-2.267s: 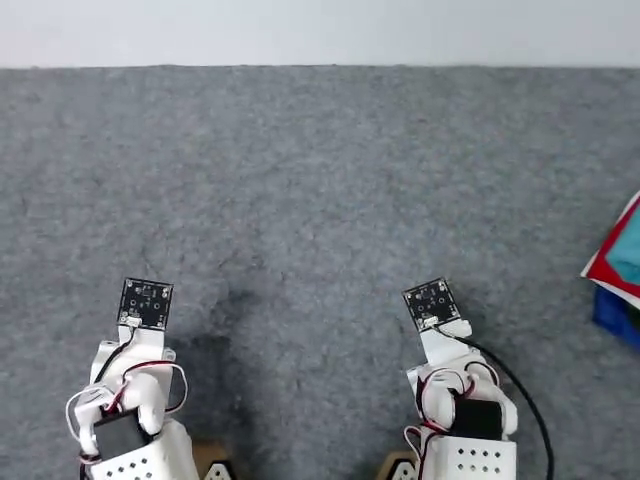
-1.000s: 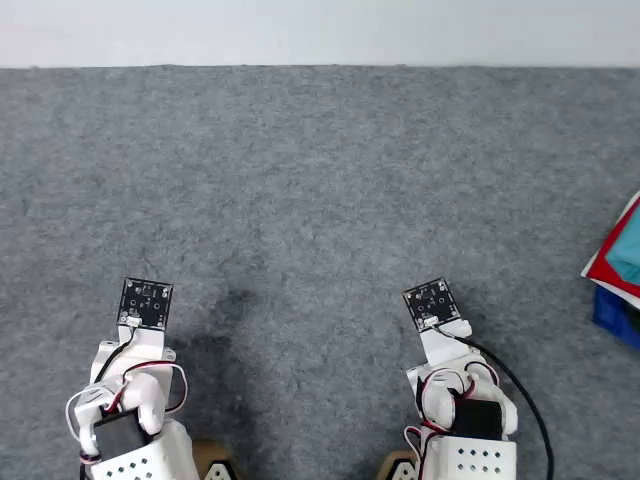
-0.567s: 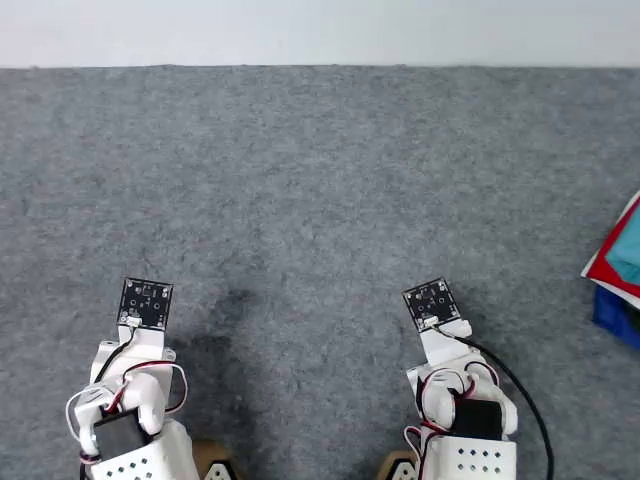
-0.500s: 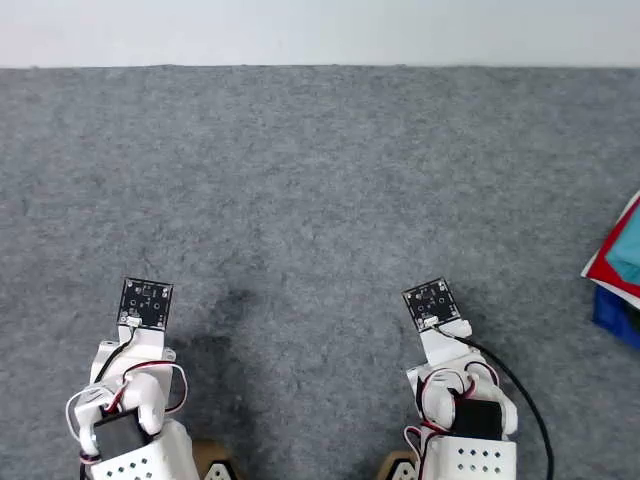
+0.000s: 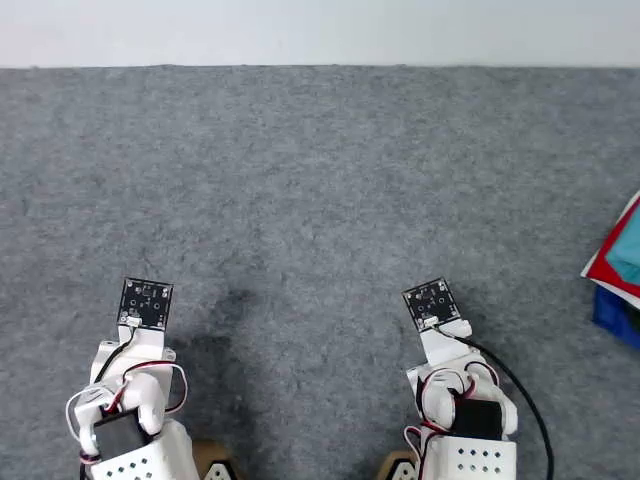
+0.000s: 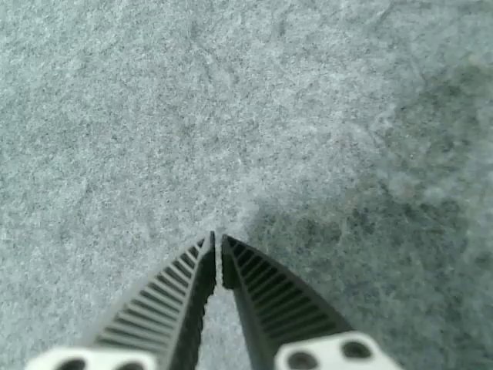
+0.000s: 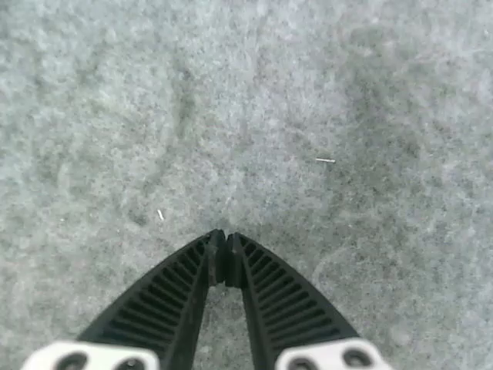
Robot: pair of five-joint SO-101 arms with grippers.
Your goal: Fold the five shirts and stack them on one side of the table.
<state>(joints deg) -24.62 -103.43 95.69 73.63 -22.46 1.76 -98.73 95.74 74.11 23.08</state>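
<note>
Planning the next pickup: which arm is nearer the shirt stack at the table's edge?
Right. The right arm stands on the same side as the shirt stack; the left arm stands on the opposite side.

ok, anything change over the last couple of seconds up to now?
No visible change. The left end effector and right end effector stay shut over the table, holding nothing. The stack of shirts stays at the right edge of the high view.

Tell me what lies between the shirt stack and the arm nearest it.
Bare grey table cover, nothing else: the high view shows it running from that arm to the shirt stack.
</note>
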